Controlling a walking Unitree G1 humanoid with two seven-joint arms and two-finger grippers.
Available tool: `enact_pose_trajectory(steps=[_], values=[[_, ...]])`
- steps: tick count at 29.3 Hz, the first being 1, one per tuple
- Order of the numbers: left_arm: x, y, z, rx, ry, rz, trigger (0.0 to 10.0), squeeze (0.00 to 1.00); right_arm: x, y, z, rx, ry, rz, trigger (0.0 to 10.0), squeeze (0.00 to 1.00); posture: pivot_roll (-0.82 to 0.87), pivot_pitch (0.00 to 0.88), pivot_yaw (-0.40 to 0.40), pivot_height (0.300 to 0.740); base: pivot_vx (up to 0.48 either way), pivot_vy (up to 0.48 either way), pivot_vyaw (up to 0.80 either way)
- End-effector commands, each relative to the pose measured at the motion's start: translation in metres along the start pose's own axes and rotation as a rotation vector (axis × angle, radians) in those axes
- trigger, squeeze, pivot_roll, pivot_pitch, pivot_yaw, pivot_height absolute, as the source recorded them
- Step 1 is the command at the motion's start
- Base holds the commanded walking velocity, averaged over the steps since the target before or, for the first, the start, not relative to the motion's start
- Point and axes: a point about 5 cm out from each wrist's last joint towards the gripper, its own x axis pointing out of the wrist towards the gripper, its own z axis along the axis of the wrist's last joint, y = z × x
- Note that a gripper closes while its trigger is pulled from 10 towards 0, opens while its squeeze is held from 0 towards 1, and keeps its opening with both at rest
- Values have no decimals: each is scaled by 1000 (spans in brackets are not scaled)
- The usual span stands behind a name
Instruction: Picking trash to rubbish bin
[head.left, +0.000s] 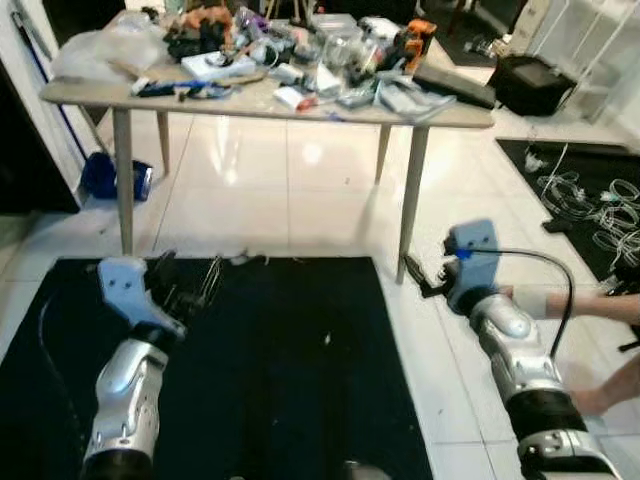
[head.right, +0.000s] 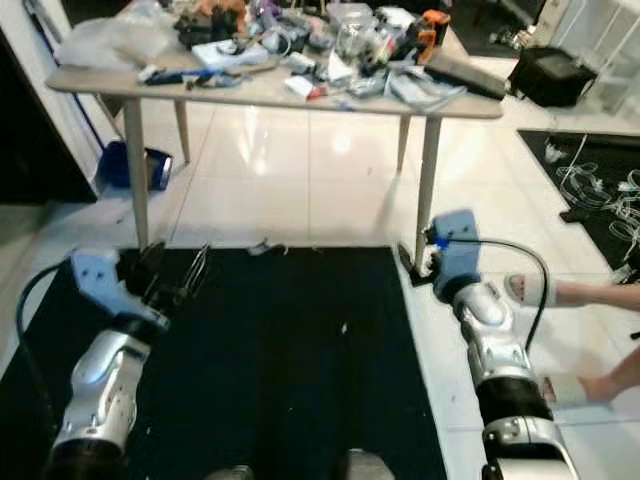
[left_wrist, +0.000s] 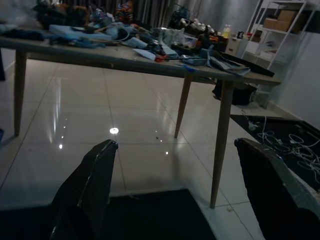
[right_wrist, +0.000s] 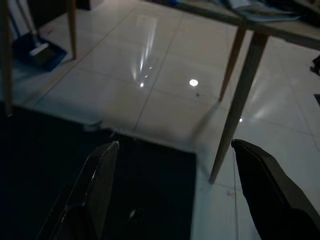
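Note:
A small white scrap (head.left: 327, 340) lies on the black mat (head.left: 280, 400) between my two arms, and the right wrist view shows the scrap (right_wrist: 132, 214) just ahead of that gripper. A crumpled bit of litter (head.right: 262, 246) sits at the mat's far edge. My left gripper (head.left: 188, 283) hovers over the mat's left side, open with nothing in it; its fingers (left_wrist: 85, 195) stand wide apart. My right gripper (head.right: 411, 264) hangs at the mat's right edge beside a table leg (head.left: 410, 215), also open and holding nothing, fingers (right_wrist: 92, 192) spread.
A wooden table (head.left: 455, 115) piled with clutter stands ahead on the white tiles. A blue dustpan (head.left: 115, 178) lies by the left wall. A person's legs (head.right: 590, 295) reach in at the right. Cables (head.left: 590, 210) lie on a second mat, and a black bag (head.left: 530, 85) sits behind.

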Motion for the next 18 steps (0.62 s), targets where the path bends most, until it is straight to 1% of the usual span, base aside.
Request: enact_pose_trajectory(steps=[1,18], values=[[1,-2,-2,-4,7,-9,10000,0,0,-1,-1,-8,5,-2,10000,0,5,0,-36,740,341,0,0],[4,-3,9,5,-34,-24,10000,0,0,1,0,-12,-6,11,10000,0,5,0,-36,740,344,0,0]])
